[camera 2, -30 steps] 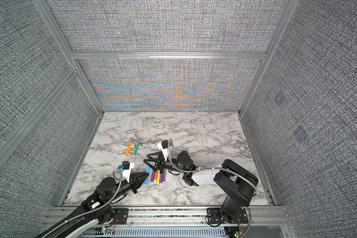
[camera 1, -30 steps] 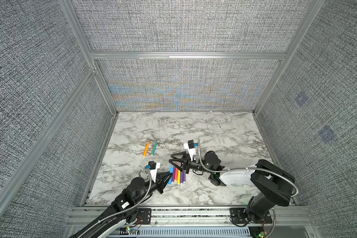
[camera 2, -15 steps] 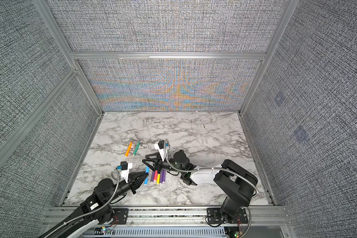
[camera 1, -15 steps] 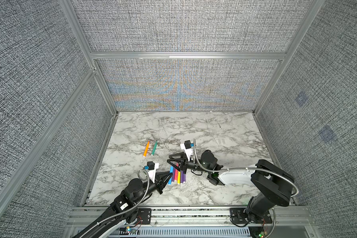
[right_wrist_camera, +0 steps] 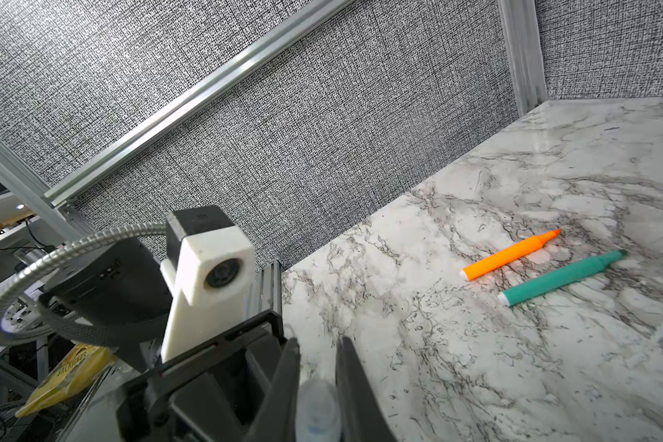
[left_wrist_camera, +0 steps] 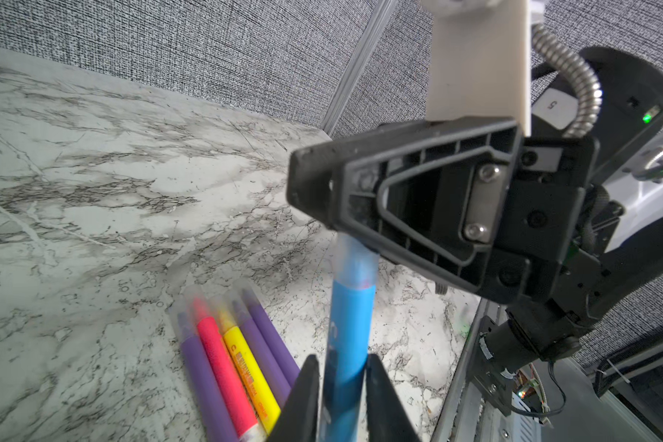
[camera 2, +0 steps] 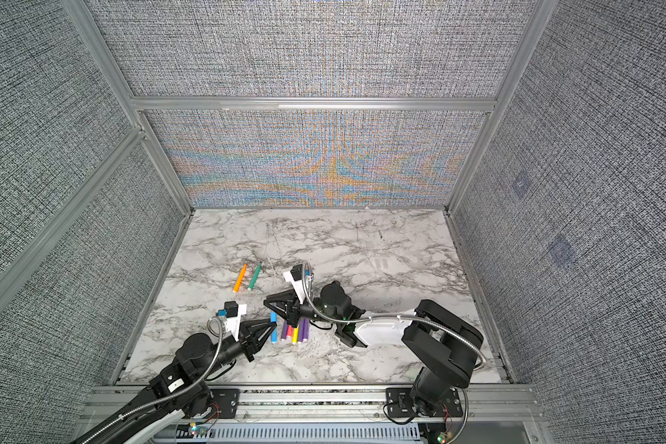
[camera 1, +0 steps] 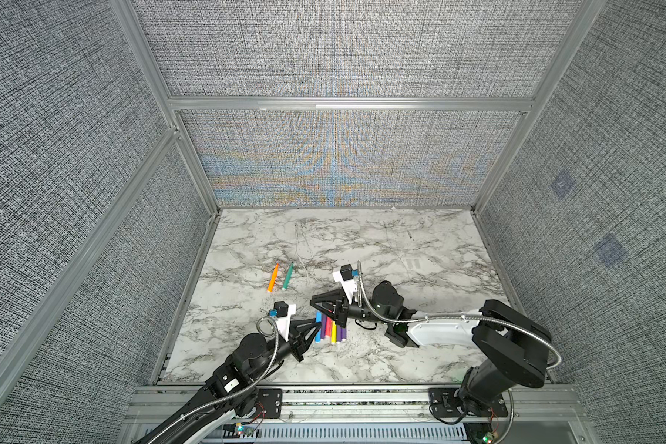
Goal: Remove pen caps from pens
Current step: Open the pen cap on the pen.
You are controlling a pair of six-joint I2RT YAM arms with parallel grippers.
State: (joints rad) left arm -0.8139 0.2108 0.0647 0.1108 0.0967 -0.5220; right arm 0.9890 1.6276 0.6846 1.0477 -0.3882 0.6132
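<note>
Two grippers, one pen between them.

Both top views: left gripper (camera 1: pixel 317 326) and right gripper (camera 1: pixel 313 303) meet nose to nose near the front edge of the marble surface (camera 1: pixel 400 246), left of middle. The blue pen (camera 1: pixel 318 330) bridges them. A row of pens (camera 1: pixel 333 331), purples, red and yellow, lies just beside it. Orange pen (camera 1: pixel 273 277) and green pen (camera 1: pixel 287 276) lie side by side further back toward the left edge, close together. Risk as I read it: with the grippers this close, any sideways drift clashes them. A dropped pen would land on the row and scatter it.

Left wrist view: the blue pen's body sits between my left jaws, raised off the marble and tilted. I can't tell whether they clamp it or only flank it. If that hold is slack, a pull drags the whole pen along instead of splitting it.

Right wrist view: right jaws are pinched fully down on the pen cap (right_wrist_camera: pixel 318 405), clear plastic with a bluish tint inside. I judge it not yet off. Slick plastic could squirt out of the pinch, and a clear cap on marble is easy to lose. Orange and green show bare tips here. The veined white marble runs to grey woven wall panels (right_wrist_camera: pixel 322 134) held in aluminium framing (right_wrist_camera: pixel 207 88).
</note>
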